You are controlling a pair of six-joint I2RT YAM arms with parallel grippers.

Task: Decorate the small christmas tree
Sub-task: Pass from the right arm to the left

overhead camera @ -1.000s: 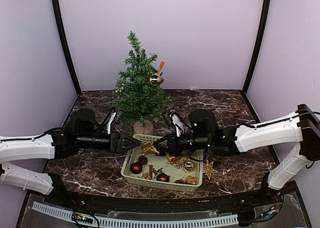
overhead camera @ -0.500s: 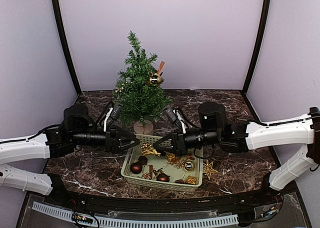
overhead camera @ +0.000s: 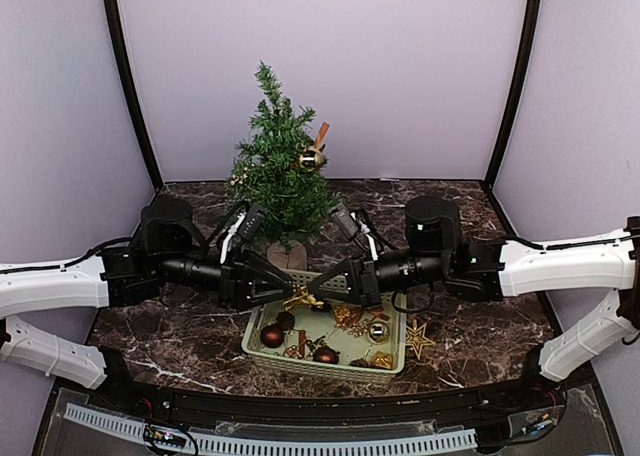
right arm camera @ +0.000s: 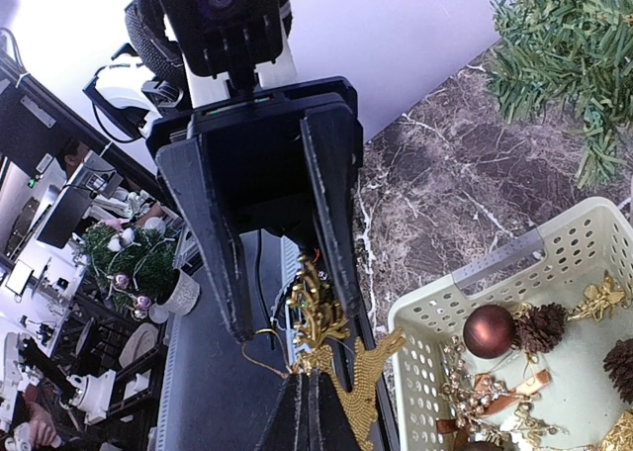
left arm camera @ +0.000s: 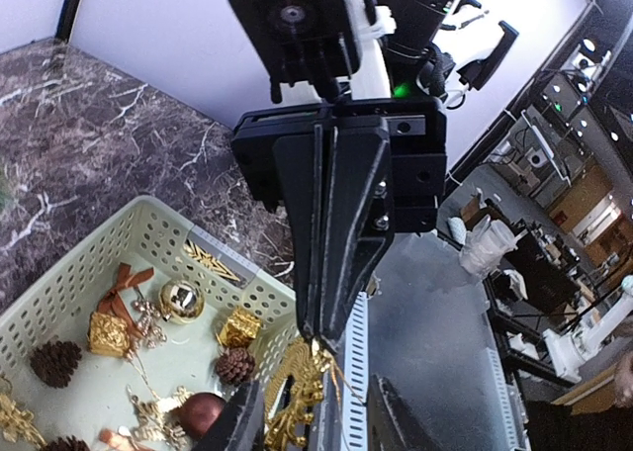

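Two grippers above the basket (overhead camera: 330, 368): right gripper (left arm camera: 318, 332) pinches the gold ornament (right arm camera: 318, 313) at its top, left gripper (overhead camera: 291, 293) gapes half-wide around it and should clamp before any release; tree (overhead camera: 275, 176) stands just behind the basket

Shows a dark brown marbled surface (overhead camera: 450, 211), veined in white, seen from above. Carries the small christmas tree (overhead camera: 275, 166) at rear centre, upright on its round wooden base. Holds a pale slatted basket (overhead camera: 322, 368) just in front of that base, towards the near edge. Bears a gold star ornament (overhead camera: 417, 337) lying flat just right of the basket.
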